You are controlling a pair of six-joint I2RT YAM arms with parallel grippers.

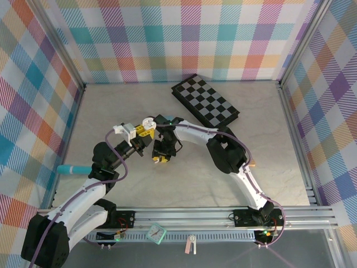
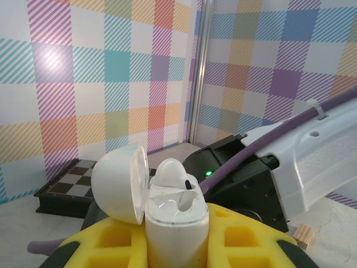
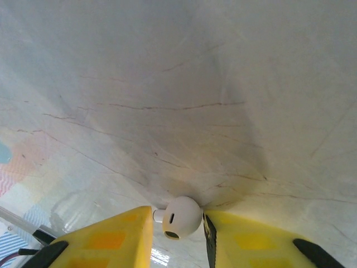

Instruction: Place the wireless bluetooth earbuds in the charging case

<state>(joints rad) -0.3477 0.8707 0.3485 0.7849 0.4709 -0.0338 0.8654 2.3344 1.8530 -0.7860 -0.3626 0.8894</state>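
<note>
The left gripper [image 2: 175, 243] was clamped on the white charging case [image 2: 177, 220], held upright (its lid [image 2: 120, 181] hinged open to the left), and 1 white earbud [image 2: 170, 172] sat in a socket of the case. The right gripper [image 3: 177, 219] was closed down to a narrow gap on a second earbud [image 3: 179, 216], pinched between its yellow fingers [image 3: 111, 237] above the pale desk [image 3: 195, 84], near the case.
</note>
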